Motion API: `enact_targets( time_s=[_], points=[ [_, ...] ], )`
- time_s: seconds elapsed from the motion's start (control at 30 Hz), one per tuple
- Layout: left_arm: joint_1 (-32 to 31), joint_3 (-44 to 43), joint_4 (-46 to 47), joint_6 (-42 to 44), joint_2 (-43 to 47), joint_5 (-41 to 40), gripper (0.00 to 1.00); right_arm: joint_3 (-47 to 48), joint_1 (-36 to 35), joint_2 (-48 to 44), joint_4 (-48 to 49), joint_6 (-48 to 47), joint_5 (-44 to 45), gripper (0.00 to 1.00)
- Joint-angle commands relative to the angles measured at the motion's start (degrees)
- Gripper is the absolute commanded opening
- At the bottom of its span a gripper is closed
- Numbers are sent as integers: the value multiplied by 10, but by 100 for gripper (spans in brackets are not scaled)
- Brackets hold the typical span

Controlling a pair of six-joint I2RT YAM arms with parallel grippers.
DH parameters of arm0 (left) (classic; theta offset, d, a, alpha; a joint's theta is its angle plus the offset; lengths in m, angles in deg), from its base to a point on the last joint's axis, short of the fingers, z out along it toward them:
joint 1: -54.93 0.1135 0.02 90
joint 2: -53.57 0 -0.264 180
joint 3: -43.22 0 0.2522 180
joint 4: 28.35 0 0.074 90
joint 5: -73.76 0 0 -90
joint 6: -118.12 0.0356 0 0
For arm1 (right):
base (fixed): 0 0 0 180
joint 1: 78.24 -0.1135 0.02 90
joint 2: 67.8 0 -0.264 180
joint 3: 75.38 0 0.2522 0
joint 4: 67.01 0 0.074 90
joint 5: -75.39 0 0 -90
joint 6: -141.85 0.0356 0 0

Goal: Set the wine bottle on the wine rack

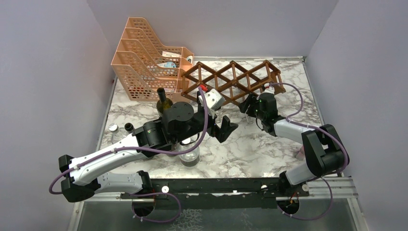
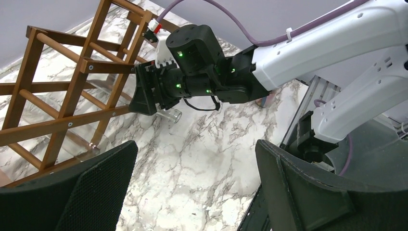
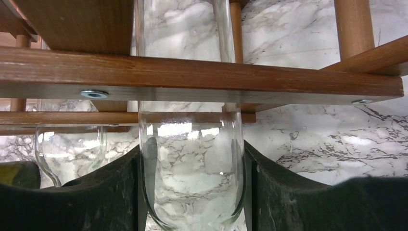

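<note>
The reddish-brown wooden wine rack (image 1: 233, 79) stands at the back of the marble table and also shows in the left wrist view (image 2: 72, 91). My right gripper (image 1: 250, 108) is at the rack's front, shut on a clear glass wine bottle (image 3: 192, 168). The bottle runs from between the fingers under a rack slat (image 3: 192, 77) into the lattice, and its end shows by the gripper (image 2: 168, 114). My left gripper (image 1: 226, 130) hangs open and empty over the table in front of the rack, facing the right gripper (image 2: 197, 187).
A peach-orange perforated file tray (image 1: 144, 57) stands at the back left. A dark green wine bottle (image 1: 164, 100) stands upright beside it. A clear glass vessel (image 1: 189, 155) sits under my left arm. Two bottles stand near the left edge.
</note>
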Motion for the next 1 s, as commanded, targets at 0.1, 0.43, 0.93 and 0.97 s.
enact_targets(
  time_s=[0.1,0.43,0.93,0.97],
  points=[
    [0,-19,0,-9,3,12,99,60,4,32,47,-19,-14,1],
    [0,-22,-7,-6,6,9,99,83,7,81,25,-14,-13,52],
    [0,-20,-8,-1,5,11,99,56,8,21,2,-81,18,88],
    [1,-20,-8,0,5,10,99,52,8,14,-2,-85,21,89]
  ],
)
